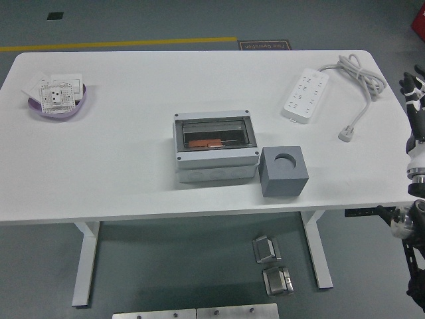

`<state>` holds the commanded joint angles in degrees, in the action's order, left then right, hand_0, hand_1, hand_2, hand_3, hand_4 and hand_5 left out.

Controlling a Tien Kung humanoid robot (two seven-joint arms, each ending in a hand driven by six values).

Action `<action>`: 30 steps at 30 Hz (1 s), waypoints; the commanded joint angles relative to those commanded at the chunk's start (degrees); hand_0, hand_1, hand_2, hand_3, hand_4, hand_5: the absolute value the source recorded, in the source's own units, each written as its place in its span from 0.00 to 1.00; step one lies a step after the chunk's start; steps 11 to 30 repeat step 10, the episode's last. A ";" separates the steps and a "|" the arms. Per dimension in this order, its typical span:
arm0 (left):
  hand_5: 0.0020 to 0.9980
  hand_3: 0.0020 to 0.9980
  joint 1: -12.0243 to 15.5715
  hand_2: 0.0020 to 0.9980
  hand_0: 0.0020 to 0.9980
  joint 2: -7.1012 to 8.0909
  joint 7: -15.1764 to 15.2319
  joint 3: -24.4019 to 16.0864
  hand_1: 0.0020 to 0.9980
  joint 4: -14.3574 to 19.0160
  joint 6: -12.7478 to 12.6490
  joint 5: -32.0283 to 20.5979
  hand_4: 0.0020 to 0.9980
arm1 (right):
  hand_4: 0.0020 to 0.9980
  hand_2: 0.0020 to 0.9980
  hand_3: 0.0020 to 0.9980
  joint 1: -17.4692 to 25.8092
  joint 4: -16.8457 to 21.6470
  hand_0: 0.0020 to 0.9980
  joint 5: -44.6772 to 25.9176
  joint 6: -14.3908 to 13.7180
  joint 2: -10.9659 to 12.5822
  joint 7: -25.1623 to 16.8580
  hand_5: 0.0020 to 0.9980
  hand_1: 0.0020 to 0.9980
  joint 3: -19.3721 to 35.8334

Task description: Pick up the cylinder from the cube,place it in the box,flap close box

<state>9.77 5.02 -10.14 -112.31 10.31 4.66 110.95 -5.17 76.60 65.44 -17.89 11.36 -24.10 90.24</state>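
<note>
A grey box [215, 147] with a smoked see-through flap lies shut at the table's middle. Through the flap shows an orange cylinder [205, 141] lying inside. Just right of the box stands a dark grey cube [283, 171] with a round empty hole in its top. My right hand [414, 91] hangs off the table's right edge, mostly cut off by the picture's edge, holding nothing, far from the cube and the box. The left arm is out of view.
A white power strip [305, 94] with its coiled cable [355, 73] and plug lies at the back right. A purple dish [58, 101] holding white socket plates sits at the far left. Metal parts lie on the floor under the table.
</note>
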 joint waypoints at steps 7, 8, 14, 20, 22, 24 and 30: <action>0.07 0.59 -0.07 0.55 0.63 -0.14 -0.05 0.90 0.58 0.00 -0.23 -1.78 0.50 | 1.00 0.75 0.79 0.34 0.20 0.79 0.08 -0.18 -0.58 -0.24 0.65 0.72 1.06; 0.07 0.59 -0.13 0.55 0.63 -0.15 -0.06 0.96 0.58 0.00 -0.26 -1.99 0.50 | 1.00 0.75 0.79 0.39 0.23 0.79 0.08 -0.18 -0.72 -0.26 0.65 0.72 1.20; 0.07 0.59 -0.21 0.55 0.63 -0.18 -0.07 0.94 0.58 0.00 -0.29 -2.11 0.50 | 1.00 0.75 0.79 0.43 0.28 0.79 0.10 -0.20 -0.92 -0.30 0.65 0.72 1.39; 0.07 0.59 -0.21 0.55 0.63 -0.18 -0.07 0.94 0.58 0.00 -0.29 -2.11 0.50 | 1.00 0.75 0.79 0.43 0.28 0.79 0.10 -0.20 -0.92 -0.30 0.65 0.72 1.39; 0.07 0.59 -0.21 0.55 0.63 -0.18 -0.07 0.94 0.58 0.00 -0.29 -2.11 0.50 | 1.00 0.75 0.79 0.43 0.28 0.79 0.10 -0.20 -0.92 -0.30 0.65 0.72 1.39; 0.07 0.59 -0.21 0.55 0.63 -0.18 -0.07 0.94 0.58 0.00 -0.29 -2.11 0.50 | 1.00 0.75 0.79 0.43 0.28 0.79 0.10 -0.20 -0.92 -0.30 0.65 0.72 1.39; 0.07 0.59 -0.21 0.55 0.63 -0.18 -0.07 0.94 0.58 0.00 -0.29 -2.11 0.50 | 1.00 0.75 0.79 0.43 0.28 0.79 0.10 -0.20 -0.92 -0.30 0.65 0.72 1.39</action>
